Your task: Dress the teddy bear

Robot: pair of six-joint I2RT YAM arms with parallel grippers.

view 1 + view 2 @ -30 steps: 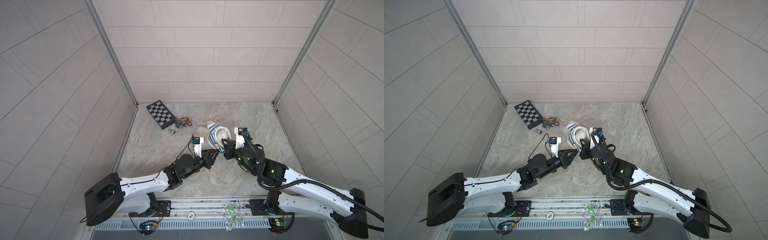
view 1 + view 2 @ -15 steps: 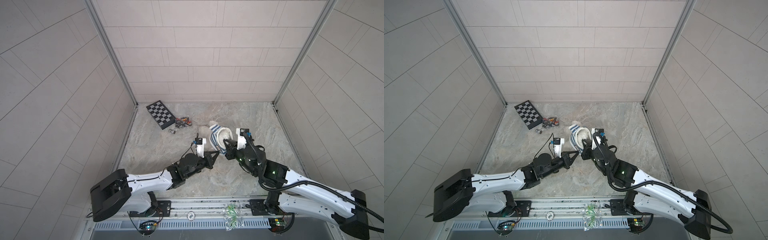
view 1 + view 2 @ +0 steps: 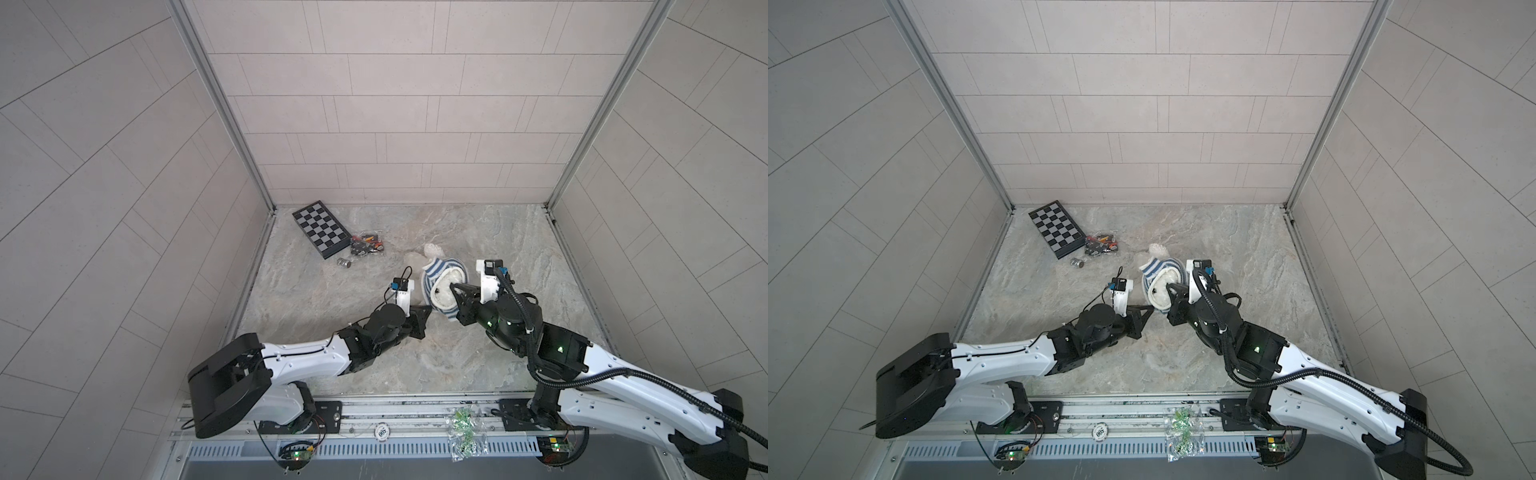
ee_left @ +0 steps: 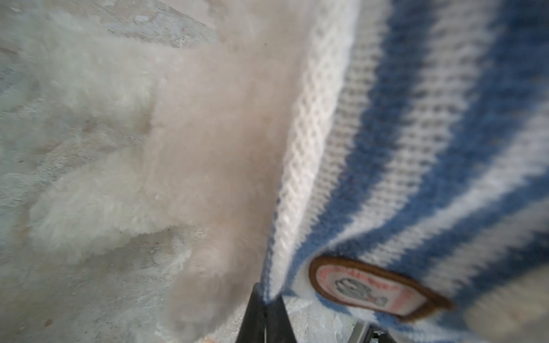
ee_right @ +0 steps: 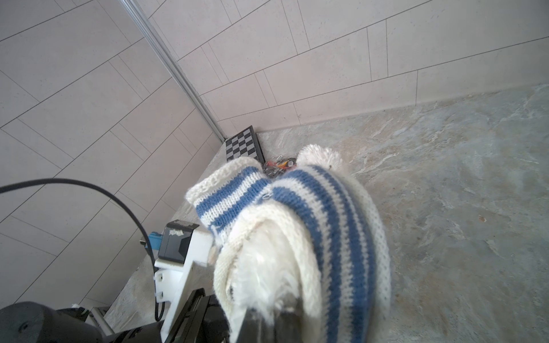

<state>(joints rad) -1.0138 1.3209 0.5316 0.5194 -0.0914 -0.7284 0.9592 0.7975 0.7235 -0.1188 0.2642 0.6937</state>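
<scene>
As your left hand (image 3: 427, 311) pinches shirt (image 3: 430, 275) hem tight, your right hand (image 3: 454, 287) clamps teddy bear (image 3: 445, 294) fur at shirt opening. Teddy bear lies on desk (image 3: 324, 291) between 2 hands, shirt partly around it, limbs sticking out.

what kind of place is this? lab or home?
Most likely a lab robot cell, not a home: a left arm and right arm mounted on a metal rail, tiled panel walls boxing in the tabletop, and props, a chessboard and a teddy bear.

Marbled tabletop (image 3: 498, 232) w/ chessboard (image 3: 320, 229), small-parts bag (image 3: 365, 246)
</scene>
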